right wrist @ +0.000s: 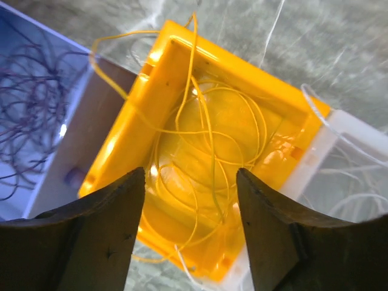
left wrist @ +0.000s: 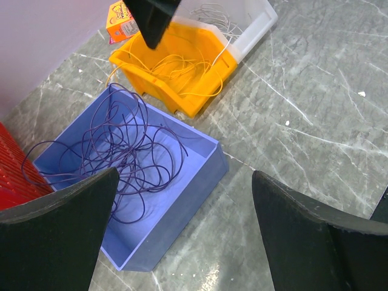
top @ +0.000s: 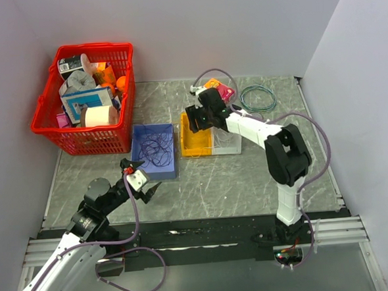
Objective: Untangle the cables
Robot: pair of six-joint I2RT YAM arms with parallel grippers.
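Note:
The cables lie sorted in three bins side by side. Dark purple wires (top: pixel 156 146) (left wrist: pixel 121 151) fill the blue bin (top: pixel 171 168) (left wrist: pixel 182 200). Yellow-orange wires (right wrist: pixel 206 133) (left wrist: pixel 182 66) loop in the yellow bin (top: pixel 194 149) (right wrist: pixel 115 145), some hanging over its rim. White wires (right wrist: pixel 357 206) (left wrist: pixel 212 15) lie in the clear bin (top: pixel 227 147). My right gripper (top: pixel 198 121) (right wrist: pixel 190 173) hangs open and empty just above the yellow bin. My left gripper (top: pixel 143 176) (left wrist: pixel 185 176) is open and empty over the table at the blue bin's front edge.
A red basket (top: pixel 48 128) full of packages stands at the back left. A neat teal coiled ring (top: pixel 257 99) and an orange-pink packet (top: pixel 217 88) lie at the back, behind the bins. Walls close in on the left, back and right.

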